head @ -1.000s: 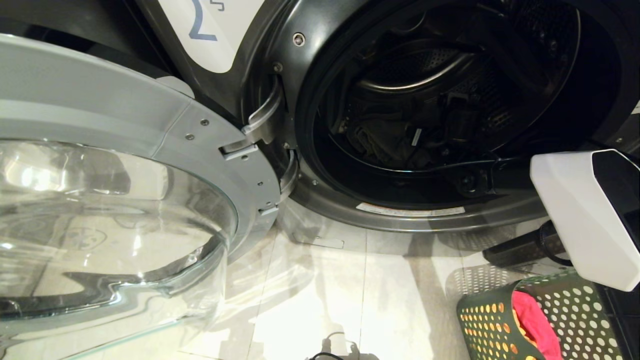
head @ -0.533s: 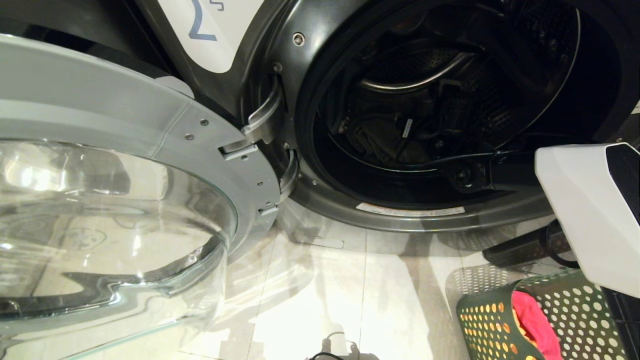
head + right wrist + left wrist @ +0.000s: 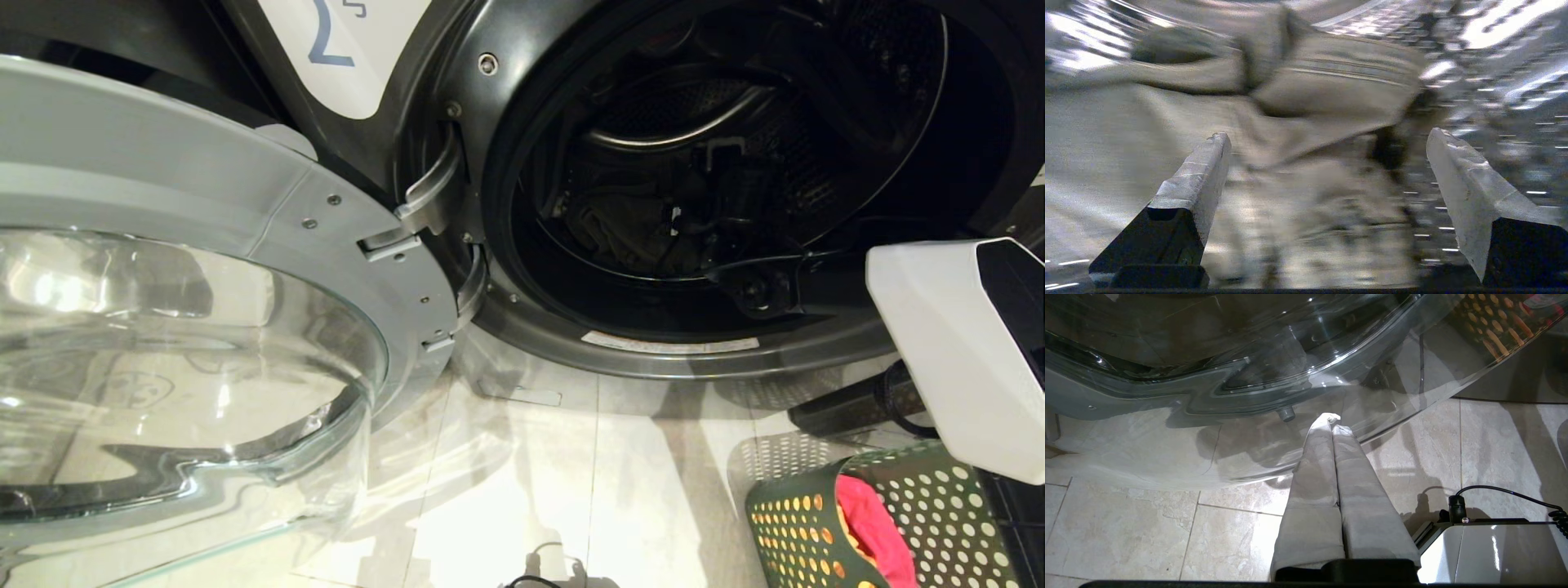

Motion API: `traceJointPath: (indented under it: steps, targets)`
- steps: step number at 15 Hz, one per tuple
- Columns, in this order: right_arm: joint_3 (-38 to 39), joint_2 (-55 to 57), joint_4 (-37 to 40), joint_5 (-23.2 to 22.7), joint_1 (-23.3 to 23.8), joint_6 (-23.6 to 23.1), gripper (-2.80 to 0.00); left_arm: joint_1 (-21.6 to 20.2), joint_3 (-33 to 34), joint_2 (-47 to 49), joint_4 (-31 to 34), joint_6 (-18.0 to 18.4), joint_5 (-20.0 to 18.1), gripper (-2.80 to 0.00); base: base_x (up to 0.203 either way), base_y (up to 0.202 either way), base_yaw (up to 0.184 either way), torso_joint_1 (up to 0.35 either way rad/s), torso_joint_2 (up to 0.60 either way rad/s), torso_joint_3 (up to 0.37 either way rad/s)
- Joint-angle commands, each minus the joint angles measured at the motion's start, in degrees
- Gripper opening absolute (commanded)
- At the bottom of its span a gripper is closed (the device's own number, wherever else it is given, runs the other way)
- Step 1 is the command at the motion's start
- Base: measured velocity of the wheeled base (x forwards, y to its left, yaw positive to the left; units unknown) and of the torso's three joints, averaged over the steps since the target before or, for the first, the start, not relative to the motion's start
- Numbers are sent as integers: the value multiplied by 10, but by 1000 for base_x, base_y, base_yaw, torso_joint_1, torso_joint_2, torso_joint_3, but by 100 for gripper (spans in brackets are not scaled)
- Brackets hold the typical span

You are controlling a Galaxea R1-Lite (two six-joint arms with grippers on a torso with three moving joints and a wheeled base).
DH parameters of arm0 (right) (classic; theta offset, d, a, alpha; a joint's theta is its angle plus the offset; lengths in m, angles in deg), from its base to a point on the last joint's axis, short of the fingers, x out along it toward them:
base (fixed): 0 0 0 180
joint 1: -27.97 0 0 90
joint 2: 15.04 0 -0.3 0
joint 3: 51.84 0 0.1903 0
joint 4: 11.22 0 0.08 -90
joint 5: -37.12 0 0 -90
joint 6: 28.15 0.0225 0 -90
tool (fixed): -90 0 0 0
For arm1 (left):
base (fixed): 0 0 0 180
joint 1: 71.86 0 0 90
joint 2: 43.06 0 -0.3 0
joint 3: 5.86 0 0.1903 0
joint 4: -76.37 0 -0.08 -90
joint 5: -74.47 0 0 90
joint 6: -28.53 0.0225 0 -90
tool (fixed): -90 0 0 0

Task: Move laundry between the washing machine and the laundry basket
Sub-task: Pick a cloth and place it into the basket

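Observation:
The washing machine (image 3: 424, 98) marked "2" stands with its glass door (image 3: 204, 327) swung open to the left. A dark grey-olive piece of laundry (image 3: 616, 224) lies low in the drum. My right arm reaches into the drum, and my right gripper (image 3: 1327, 136) is open just short of that cloth (image 3: 1331, 81), with nothing between its fingers (image 3: 1202, 171). The green laundry basket (image 3: 804, 523) sits on the floor at the lower right and holds a red-pink piece (image 3: 878, 527). My left gripper (image 3: 1333, 418) is shut and empty, parked in front of the door glass's lower edge.
The open door takes up the left half of the head view. The perforated metal drum wall (image 3: 1494, 102) curves close beside the right gripper. My right arm's white shell (image 3: 951, 351) hangs over the basket. A black cable (image 3: 1506, 492) lies on the tiled floor (image 3: 531, 474).
Inside the drum the right wrist has turned and the gripper has shifted slightly over the cloth, still open. The left arm, the door and the basket have not moved.

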Motion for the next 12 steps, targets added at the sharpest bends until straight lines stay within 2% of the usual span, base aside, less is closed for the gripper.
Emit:
traceJointPath:
  steps: [1,3,7,10,12]
  targets:
    - [0,6,-2,23,6,-20,0,0,0,0,0,0,0,-280,0,0,0,0,0,0]
    - [0,12,-3,51,16,-40,0,0,0,0,0,0,0,-280,0,0,0,0,0,0]
    - [-1,23,-45,57,29,-89,0,0,0,0,0,0,0,-280,0,0,0,0,0,0]
    - [-2,39,-46,56,32,-81,0,0,0,0,0,-1,0,-280,0,0,0,0,0,0]
    - [-2,45,-37,55,34,-57,0,0,0,0,0,-1,0,-280,0,0,0,0,0,0]
